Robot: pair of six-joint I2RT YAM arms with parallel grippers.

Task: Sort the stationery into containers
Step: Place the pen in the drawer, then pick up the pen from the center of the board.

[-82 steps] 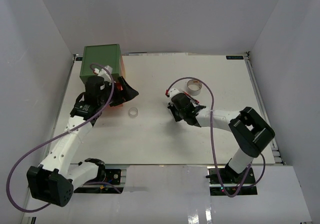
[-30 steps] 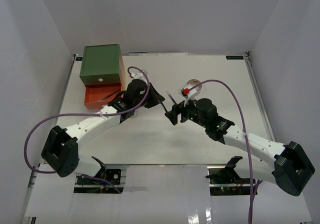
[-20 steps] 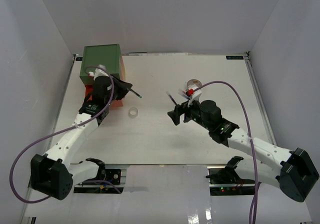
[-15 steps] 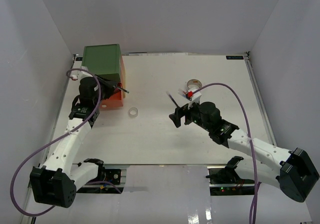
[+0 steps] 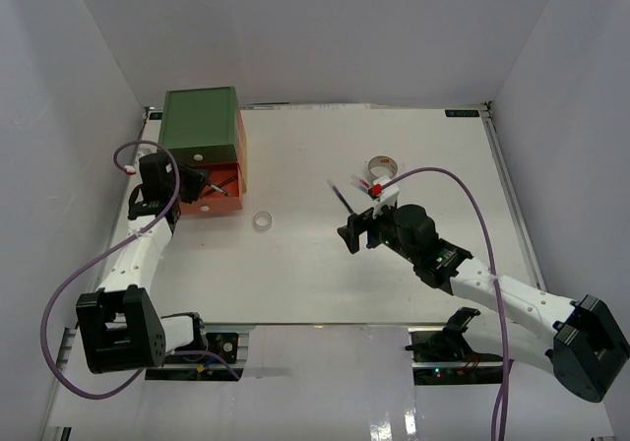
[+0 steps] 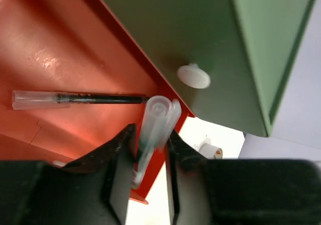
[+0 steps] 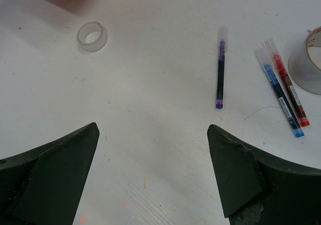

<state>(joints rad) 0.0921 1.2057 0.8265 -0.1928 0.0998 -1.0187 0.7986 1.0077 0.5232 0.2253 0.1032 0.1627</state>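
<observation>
**At the orange drawer [image 6: 60, 49]: clear-capped pen [image 6: 154, 118] between left jaws**

It stands nearly upright over the drawer's edge; whether they clench it cannot be told. A dark pen [image 6: 80, 99] lies inside, just beyond them. The right jaws gape, released, above the counter [image 7: 150, 109], a purple pen [image 7: 220, 74] ahead and a clear tape ring [image 7: 92, 36] ahead-left.

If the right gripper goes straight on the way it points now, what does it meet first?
The open right gripper would probably meet bare table first; in the wrist view the clear tape ring lies left of its line, the purple pen right.
</observation>
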